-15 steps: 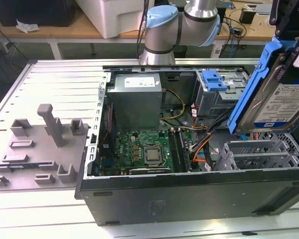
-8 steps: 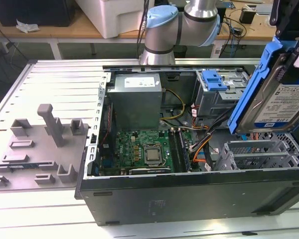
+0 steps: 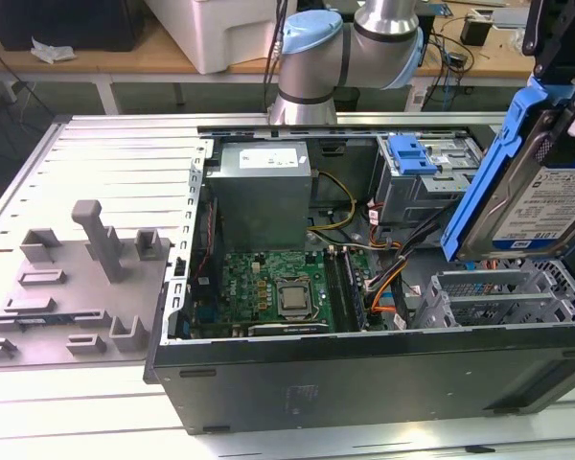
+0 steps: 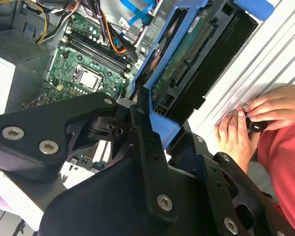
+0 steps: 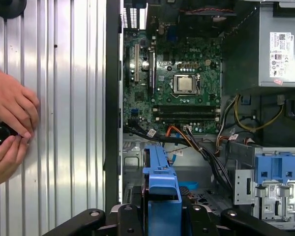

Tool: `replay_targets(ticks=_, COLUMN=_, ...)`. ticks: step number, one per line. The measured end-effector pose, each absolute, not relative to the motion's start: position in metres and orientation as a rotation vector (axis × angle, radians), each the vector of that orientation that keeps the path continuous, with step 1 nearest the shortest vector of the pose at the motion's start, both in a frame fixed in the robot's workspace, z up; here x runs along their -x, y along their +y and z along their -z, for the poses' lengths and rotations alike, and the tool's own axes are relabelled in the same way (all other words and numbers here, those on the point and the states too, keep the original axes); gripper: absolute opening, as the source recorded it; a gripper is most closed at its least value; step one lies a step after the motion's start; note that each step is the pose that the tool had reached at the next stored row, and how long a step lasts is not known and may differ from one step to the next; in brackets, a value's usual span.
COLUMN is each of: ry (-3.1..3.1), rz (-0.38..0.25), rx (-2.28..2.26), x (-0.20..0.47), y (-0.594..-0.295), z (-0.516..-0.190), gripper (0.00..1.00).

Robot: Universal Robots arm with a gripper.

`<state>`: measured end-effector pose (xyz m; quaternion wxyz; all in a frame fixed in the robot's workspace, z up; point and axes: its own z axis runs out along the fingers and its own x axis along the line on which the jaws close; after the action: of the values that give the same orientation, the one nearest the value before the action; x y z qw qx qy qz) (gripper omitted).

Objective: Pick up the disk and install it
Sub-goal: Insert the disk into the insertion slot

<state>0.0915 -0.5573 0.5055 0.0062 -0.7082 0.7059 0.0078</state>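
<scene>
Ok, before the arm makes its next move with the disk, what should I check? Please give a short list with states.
1. Grip on the disk: ok, the gripper is shut on its blue frame.
2. Disk clear of the case: ok, it hangs tilted above it.
3. Drive cage free inside: cannot tell.
4. Cables away from the cage: not ok, they run close beside it.
5. Person's hands away: not ok, they rest on the table beside the case.

A ribbed metal table [image 3: 105,153] spans the exterior view's lower half. Across the top runs a wooden bench [image 3: 125,59] bearing a white box [image 3: 220,34], a black case [image 3: 67,21] upper left and cables [image 3: 446,48] upper right.
</scene>
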Motion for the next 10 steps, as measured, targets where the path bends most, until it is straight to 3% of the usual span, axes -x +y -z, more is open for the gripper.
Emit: replay_targets(ticks=10, ry=2.202, rz=-0.007, rx=2.208, x=-0.0995, y=-0.5576, z=-0.5001, gripper=0.36)
